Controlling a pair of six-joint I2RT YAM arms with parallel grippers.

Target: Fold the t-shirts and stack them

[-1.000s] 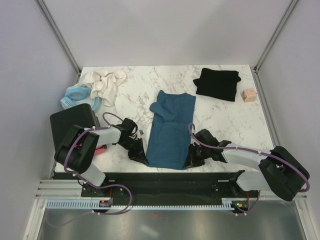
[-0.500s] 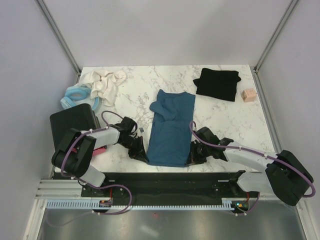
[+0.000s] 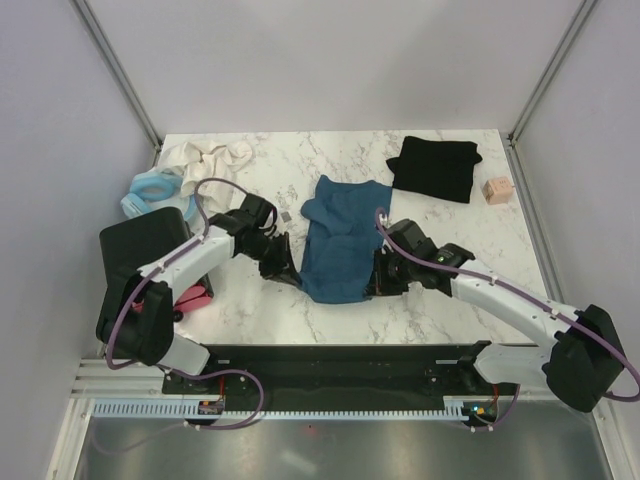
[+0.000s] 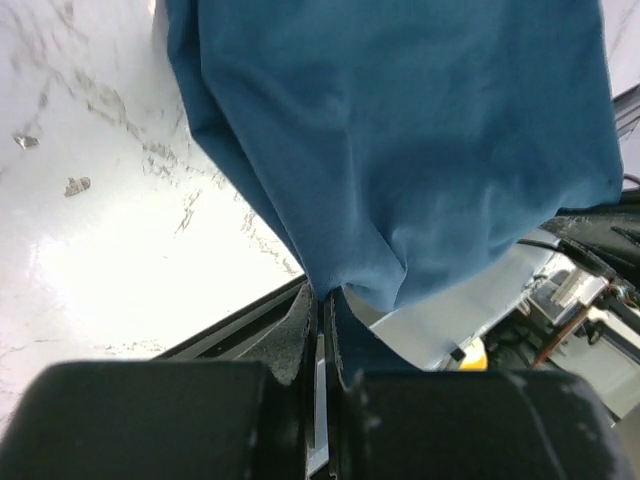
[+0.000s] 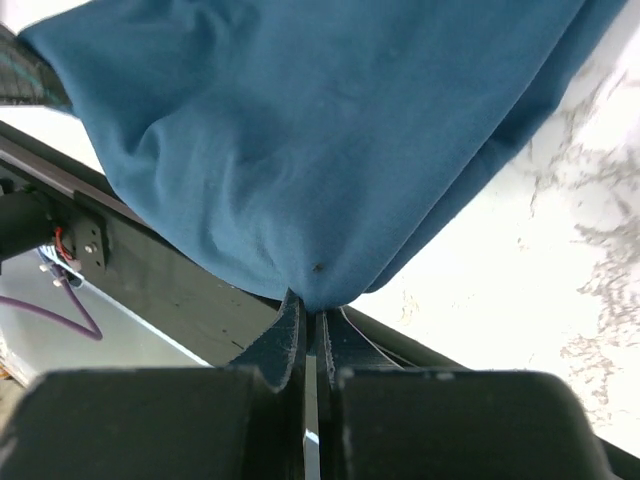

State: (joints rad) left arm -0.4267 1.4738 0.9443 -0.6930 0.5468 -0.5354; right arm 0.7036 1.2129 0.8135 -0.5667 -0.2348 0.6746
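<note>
Both clamped on the teal t-shirt's [image 3: 340, 235] near hem: left gripper [image 3: 284, 268] pinches one corner, right gripper [image 3: 378, 282] the other. Over the last second the hem has come up off the table [image 3: 470, 240] and moved toward the black t-shirt [image 3: 435, 167]. The teal one lies nearer and left of it, apart. Lengthwise fold looks underway. The black t-shirt is untouched, so stacking is still to do.

- teal shirt [image 3: 340, 245]: plain deep teal-blue, mid table
- black shirt [image 3: 435, 167]: plain black, far right
- table [image 3: 470, 250]: white marble, grey veins
- ring [image 3: 148, 192]: pale blue, far left
- cloth [image 3: 207, 165]: cream, beside ring
- cube [image 3: 496, 190]: peach, far right
- box [image 3: 140, 245]: black, left
</note>
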